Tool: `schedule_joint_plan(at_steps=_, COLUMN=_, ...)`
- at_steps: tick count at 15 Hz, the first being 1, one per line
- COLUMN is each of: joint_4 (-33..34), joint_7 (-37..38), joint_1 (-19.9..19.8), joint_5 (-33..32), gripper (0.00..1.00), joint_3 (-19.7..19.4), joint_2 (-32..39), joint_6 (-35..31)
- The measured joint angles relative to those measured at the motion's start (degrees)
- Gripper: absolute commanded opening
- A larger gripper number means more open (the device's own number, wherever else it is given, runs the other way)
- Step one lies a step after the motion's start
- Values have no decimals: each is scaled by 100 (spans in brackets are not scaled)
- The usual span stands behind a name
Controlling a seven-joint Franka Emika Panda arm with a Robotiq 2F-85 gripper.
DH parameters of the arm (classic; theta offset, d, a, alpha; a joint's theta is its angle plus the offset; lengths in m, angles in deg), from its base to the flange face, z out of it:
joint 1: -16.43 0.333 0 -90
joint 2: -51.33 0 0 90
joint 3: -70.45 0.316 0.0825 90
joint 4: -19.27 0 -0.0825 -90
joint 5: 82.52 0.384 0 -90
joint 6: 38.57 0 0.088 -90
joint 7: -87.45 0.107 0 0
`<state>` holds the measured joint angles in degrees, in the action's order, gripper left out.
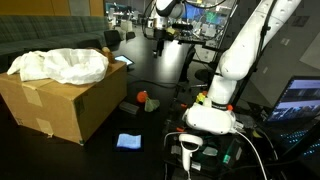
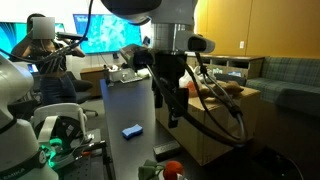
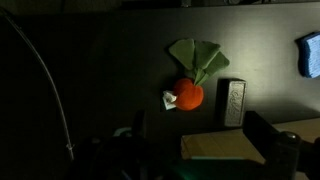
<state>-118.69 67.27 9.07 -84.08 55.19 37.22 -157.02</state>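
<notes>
One cardboard box (image 1: 60,108), one orange toy (image 3: 188,95) (green-leafed), one blue sponge (image 1: 129,141), one grey block (image 3: 232,103).

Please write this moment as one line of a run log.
pincer open, empty, aloft | below: orange toy | beside it: grey block | farther off: blue sponge

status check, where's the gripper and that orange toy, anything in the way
Fingers open, nothing held, gripper hanging well above the table. Below it the orange toy, untouched. Close beside that a dark block; blue sponge off to the side.

Orange toy (image 1: 143,97) in plain view, blue sponge (image 3: 310,54) edge-cropped
</notes>
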Motion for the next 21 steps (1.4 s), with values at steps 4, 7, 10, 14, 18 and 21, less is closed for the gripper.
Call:
schedule_joint_plan(at_steps=4, joint_4=12, joint_7=-6, joint_1=6, joint_5=0, gripper=100, joint_3=172, joint_2=112, joint_6=-41)
schedule_joint_plan(at_steps=7, joint_4=117, joint_7=-35, joint_1=67, joint_5=1, gripper=100, joint_3=275, joint_2=135, joint_6=-53)
schedule_joint_plan(at_steps=10, joint_4=345, joint_7=-30, joint_1=265, joint_5=63, gripper=100, joint_3=500, joint_2=149, joint_6=11)
schedule_joint_plan(at_steps=14, joint_4=810, joint_7=252, joint_1=658, joint_5=284, gripper=100, joint_3=994, joint_2=210, joint_6=233)
schedule_joint_plan(at_steps=18, joint_4=1375, joint_7=642, joint_1=978, joint_5=504, gripper=100, joint_3=1403, joint_2=474, joint_6=486)
schedule_joint_plan(at_steps=21, joint_4=1879, joint_7=871, joint_1=1162, joint_5=793, gripper=100, joint_3=1635, joint_2=859, joint_6=718)
